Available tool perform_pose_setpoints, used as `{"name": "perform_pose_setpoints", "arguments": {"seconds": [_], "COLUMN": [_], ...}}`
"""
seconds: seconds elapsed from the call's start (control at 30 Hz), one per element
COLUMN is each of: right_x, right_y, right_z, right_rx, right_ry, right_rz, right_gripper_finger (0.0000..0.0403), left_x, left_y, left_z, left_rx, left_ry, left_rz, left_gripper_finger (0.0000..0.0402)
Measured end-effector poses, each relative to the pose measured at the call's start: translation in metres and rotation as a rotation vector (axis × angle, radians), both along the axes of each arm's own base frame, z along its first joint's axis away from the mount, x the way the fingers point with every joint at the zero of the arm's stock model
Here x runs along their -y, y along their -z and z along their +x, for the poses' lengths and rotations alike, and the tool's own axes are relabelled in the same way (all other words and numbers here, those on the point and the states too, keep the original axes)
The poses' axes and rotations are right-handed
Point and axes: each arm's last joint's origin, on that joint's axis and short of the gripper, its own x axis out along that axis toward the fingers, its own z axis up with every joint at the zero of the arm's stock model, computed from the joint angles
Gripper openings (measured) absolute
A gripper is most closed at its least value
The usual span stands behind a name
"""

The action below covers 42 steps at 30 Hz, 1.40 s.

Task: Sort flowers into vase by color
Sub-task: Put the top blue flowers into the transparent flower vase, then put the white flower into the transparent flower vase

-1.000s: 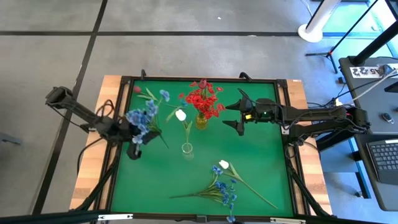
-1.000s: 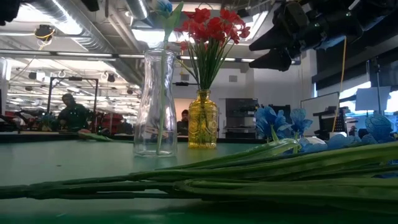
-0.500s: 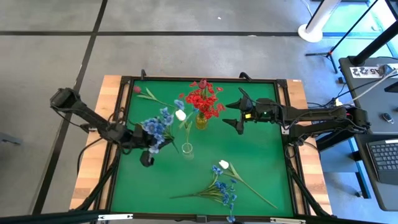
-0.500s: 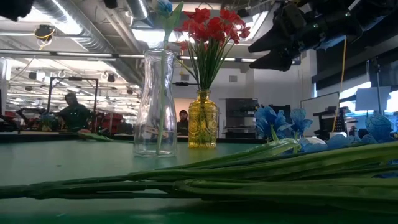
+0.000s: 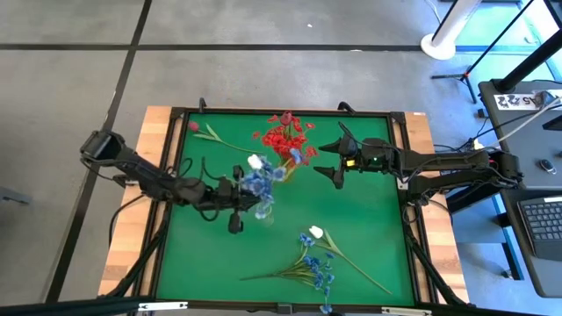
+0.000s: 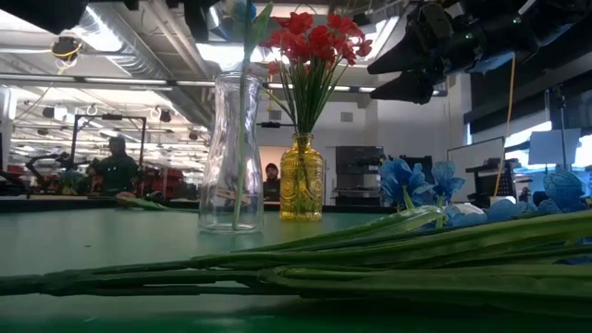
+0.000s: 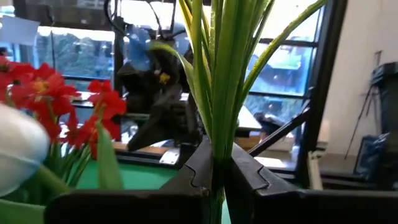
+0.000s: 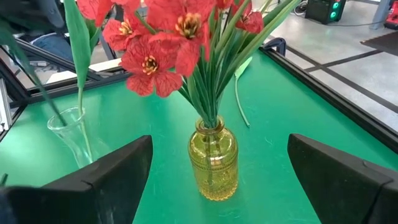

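Note:
My left gripper [image 5: 235, 204] is shut on a bunch of blue flowers [image 5: 259, 184], whose blooms hang over the clear glass vase [image 6: 231, 157] at mid table. That vase holds a white bud [image 5: 255, 161] on a stem. The yellow vase [image 5: 284, 168] behind it holds the red flowers [image 5: 283, 140]. My right gripper [image 5: 337, 163] is open and empty, level with the yellow vase on its right side; the right wrist view shows that vase [image 8: 213, 163] just ahead of the fingers. A pink bud [image 5: 195, 127] lies at the far left. More blue flowers [image 5: 314, 268] and a white bud [image 5: 316, 232] lie near the front. My left gripper pinches the bunch's green stems [image 7: 217, 146] between its two fingers, as a bundle of several stems. The fingers come level from the table's left and lie across the stems. The bunch is lifted clear and stands about upright, blooms up; its lower stem ends are hidden.
A black frame [image 5: 399, 175] runs round the green mat. The long stems [image 6: 370, 264] of the lying flowers stretch across the near part of the table. People sit in the room beyond the table [image 6: 113, 166].
My left gripper has carried the blue bunch from the table's left side toward the right, still shut on it. The blooms now stand over the clear vase, beside the white bud.

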Motion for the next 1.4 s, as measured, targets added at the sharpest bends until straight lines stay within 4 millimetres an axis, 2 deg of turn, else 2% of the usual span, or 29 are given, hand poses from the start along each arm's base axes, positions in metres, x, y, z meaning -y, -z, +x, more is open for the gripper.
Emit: {"name": "perform_pose_setpoints", "arguments": {"seconds": [0.3, 0.4, 0.63, 0.8, 0.97, 1.23, 1.4], "right_x": [0.0, 0.0, 0.0, 0.0, 0.0, 0.0, -0.004], "right_y": [0.0, 0.0, 0.0, 0.0, 0.0, -0.001, -0.001], "right_z": [0.0, 0.0, 0.0, 0.0, 0.0, 0.0, -0.001], "right_rx": [0.0, 0.0, 0.003, 0.004, 0.005, 0.006, 0.009], "right_ry": [0.0, 0.0, 0.0, 0.0, 0.0, -0.001, -0.123], "right_rz": [0.0, 0.0, -0.001, -0.001, -0.001, 0.0, 0.08], "right_gripper_finger": [0.0369, 0.0369, 0.0369, 0.0369, 0.0369, 0.0369, 0.0369], "left_x": [-0.005, -0.002, 0.009, 0.015, 0.019, 0.025, 0.029], "left_y": [0.006, 0.01, 0.01, 0.006, -0.008, -0.028, -0.047], "left_z": [0.002, 0.001, -0.002, -0.007, -0.021, -0.051, -0.078], "left_rx": [-0.075, -0.113, -0.111, -0.096, -0.07, -0.09, -0.08], "left_ry": [-0.073, -0.04, 0.014, 0.015, 0.004, -0.042, -0.088], "left_rz": [0.074, 0.116, 0.091, 0.078, 0.06, 0.053, 0.041], "left_gripper_finger": [0.0025, 0.0057, 0.0161, 0.0204, 0.0219, 0.0221, 0.0221]}}
